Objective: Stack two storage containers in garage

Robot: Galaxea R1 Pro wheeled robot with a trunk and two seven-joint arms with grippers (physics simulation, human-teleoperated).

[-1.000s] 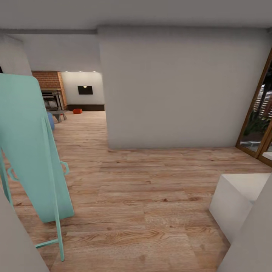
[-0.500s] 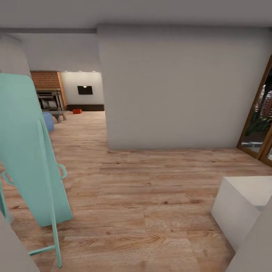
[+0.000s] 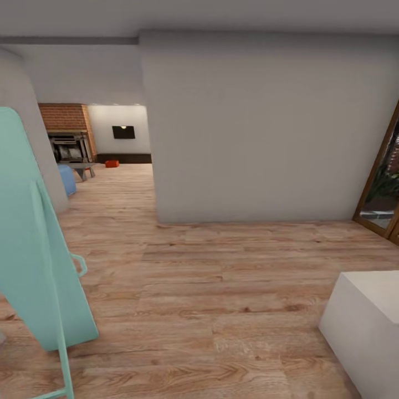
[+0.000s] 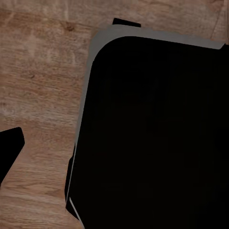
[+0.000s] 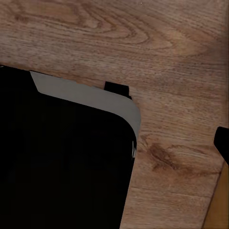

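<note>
- Driving toward the living room is, by my judgement, the step in hand; doing it well means keeping to the open wood-plank floor between the mint-green folded ironing board on the left and the white block at the lower right, giving each some room.
- Both wrist views look down on planks and a dark rounded body with a grey edge, probably the robot's own base; only dark slivers at the picture edges could be fingertips, so I cannot tell whether either gripper is wide or narrow. Neither appears to hold anything.
- Next comes the big white wall; the route should pass to its left, through the opening.
- Far beyond, by the brick fireplace and under the black TV, one orange-red storage container sits on the floor before the long low dark cabinet, well apart from both grippers, far out of reach.
- A blue object lies left of that path.
</note>
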